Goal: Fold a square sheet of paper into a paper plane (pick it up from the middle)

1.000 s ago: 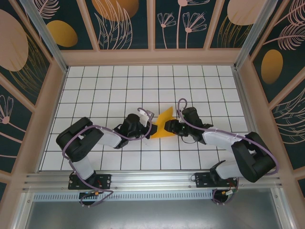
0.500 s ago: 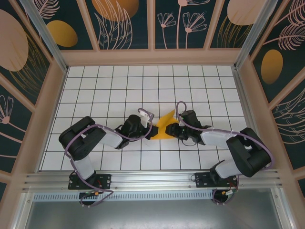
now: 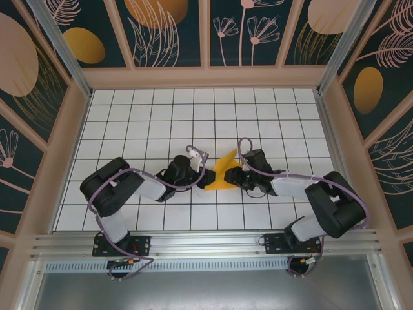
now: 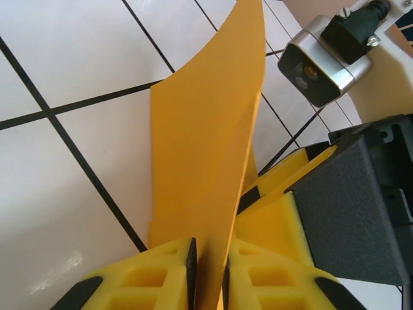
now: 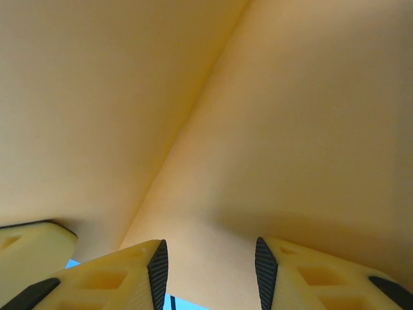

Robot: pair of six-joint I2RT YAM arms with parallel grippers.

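Mid-fold, our thin orange-yellow paper sheet [image 3: 222, 173] stood creased on the white tiled surface [image 3: 161, 116].
Our left hand [image 4: 208, 271] clamped its edge; right hand [image 5: 210, 258] gaped close by. We judged pressing the crease next.

White grid table [image 3: 129, 116], floral wall panels [image 3: 168, 32]

A white grid-tiled table [image 3: 129, 116] sits inside dark wall panels [image 3: 169, 39] printed with orange ovals and flowers.
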